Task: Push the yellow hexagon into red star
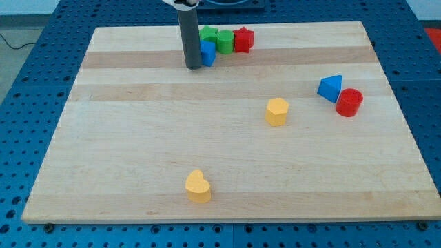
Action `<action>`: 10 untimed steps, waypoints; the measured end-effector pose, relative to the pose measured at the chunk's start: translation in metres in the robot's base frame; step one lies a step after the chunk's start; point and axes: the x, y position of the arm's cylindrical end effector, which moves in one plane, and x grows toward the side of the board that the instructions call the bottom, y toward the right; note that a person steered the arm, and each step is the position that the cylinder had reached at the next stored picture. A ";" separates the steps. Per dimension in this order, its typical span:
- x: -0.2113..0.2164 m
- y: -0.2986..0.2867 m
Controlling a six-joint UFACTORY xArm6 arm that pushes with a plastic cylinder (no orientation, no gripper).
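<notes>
1. a pale wooden board fills most of the view, lying on a blue perforated table.
2. a dark rod comes down from the view's top; my tip rests on the board near the top edge, touching or just beside the left side of a blue block whose shape is partly hidden. the rod has no jaws, so nothing is clamped or held.
3. right of the blue block runs a tight row: a green block partly hidden behind the rod, a green cylinder, then the red star at the row's right end, touching the cylinder.
4. the yellow hexagon stands upright on its flat base right of the board's centre, well apart from the star and lower in the view. it shows no clear long axis or pointing direction.
5. at the view's right, a blue triangular block touches a red cylinder.
6. a yellow heart-like block sits alone near the bottom edge.
7. no containers appear.
</notes>
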 end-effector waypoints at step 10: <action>0.100 0.136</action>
